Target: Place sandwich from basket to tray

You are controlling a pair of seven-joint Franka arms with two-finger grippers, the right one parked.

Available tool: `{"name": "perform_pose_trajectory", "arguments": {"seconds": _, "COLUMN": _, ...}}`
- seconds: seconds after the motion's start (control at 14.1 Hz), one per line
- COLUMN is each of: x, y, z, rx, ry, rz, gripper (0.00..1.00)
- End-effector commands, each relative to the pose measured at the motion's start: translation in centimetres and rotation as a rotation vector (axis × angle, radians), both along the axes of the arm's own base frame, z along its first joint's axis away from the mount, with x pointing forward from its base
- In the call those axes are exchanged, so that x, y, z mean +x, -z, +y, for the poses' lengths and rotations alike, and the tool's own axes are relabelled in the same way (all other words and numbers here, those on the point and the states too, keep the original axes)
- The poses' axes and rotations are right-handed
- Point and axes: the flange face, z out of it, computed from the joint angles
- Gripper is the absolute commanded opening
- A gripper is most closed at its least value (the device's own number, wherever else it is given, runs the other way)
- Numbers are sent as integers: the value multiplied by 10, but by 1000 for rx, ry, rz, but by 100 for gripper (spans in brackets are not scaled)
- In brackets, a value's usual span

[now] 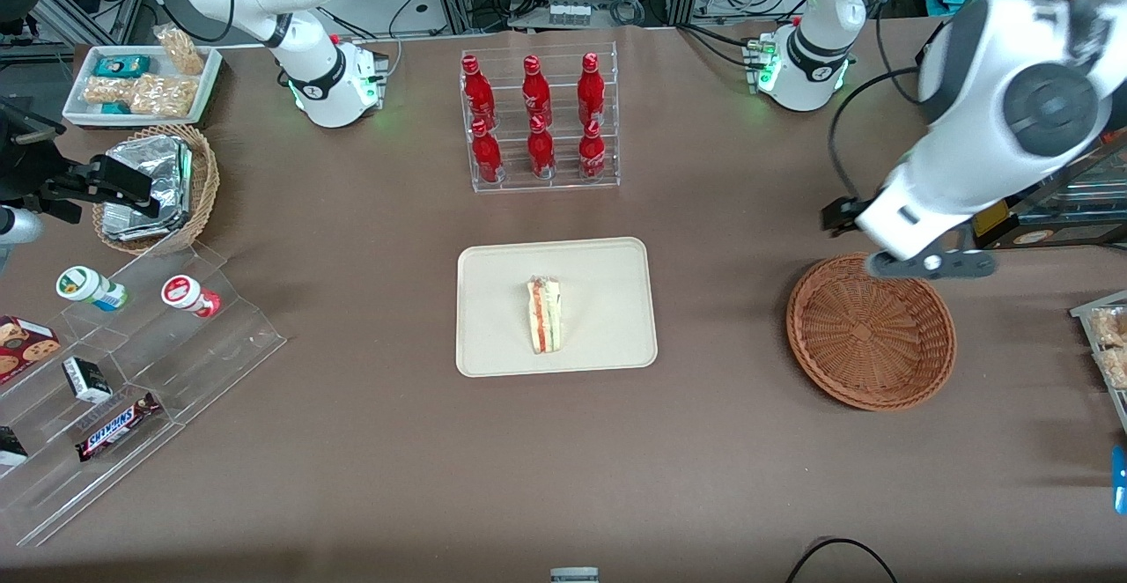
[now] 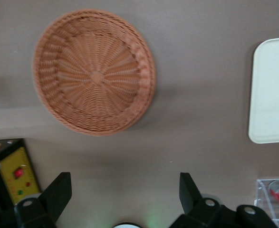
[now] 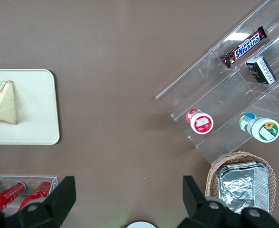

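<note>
The sandwich point(image 1: 544, 314), a wrapped triangular wedge with orange-red and green layers, lies in the middle of the cream tray point(image 1: 502, 301), also visible in the right wrist view as the sandwich point(image 3: 1, 102) on the tray point(image 3: 34, 109). The round brown wicker basket point(image 1: 870, 332) stands toward the working arm's end of the table with nothing in it. My gripper point(image 1: 929, 264) hangs above the basket's rim, on the side farther from the front camera. In the left wrist view my gripper point(image 2: 124, 187) is open with bare table between the fingers, the basket point(image 2: 95, 71) and a tray corner point(image 2: 272, 90) ahead.
A clear rack of red bottles point(image 1: 539, 121) stands farther from the front camera than the tray. Toward the parked arm's end are a stepped acrylic shelf of snacks point(image 1: 132, 345), a tan basket of foil packets point(image 1: 158, 187) and a white tray of snack bags point(image 1: 145, 81).
</note>
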Motion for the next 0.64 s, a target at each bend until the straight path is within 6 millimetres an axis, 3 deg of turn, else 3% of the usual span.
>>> {"name": "perform_pose_trajectory", "arguments": {"seconds": 0.0, "x": -15, "y": -33, "z": 49, "rx": -18, "ry": 22, "rz": -40, "gripper": 100}}
{"name": "perform_pose_trajectory", "arguments": {"seconds": 0.14, "x": -12, "y": -52, "z": 75, "rx": -23, "ry": -12, "rz": -82, "gripper": 100}}
{"name": "perform_pose_trajectory", "arguments": {"seconds": 0.28, "x": -10, "y": -65, "z": 82, "rx": -25, "ry": -24, "rz": -115, "gripper": 100}}
{"name": "perform_pose_trajectory", "arguments": {"seconds": 0.57, "x": -10, "y": -68, "z": 84, "rx": -24, "ry": -39, "rz": -122, "gripper": 100}}
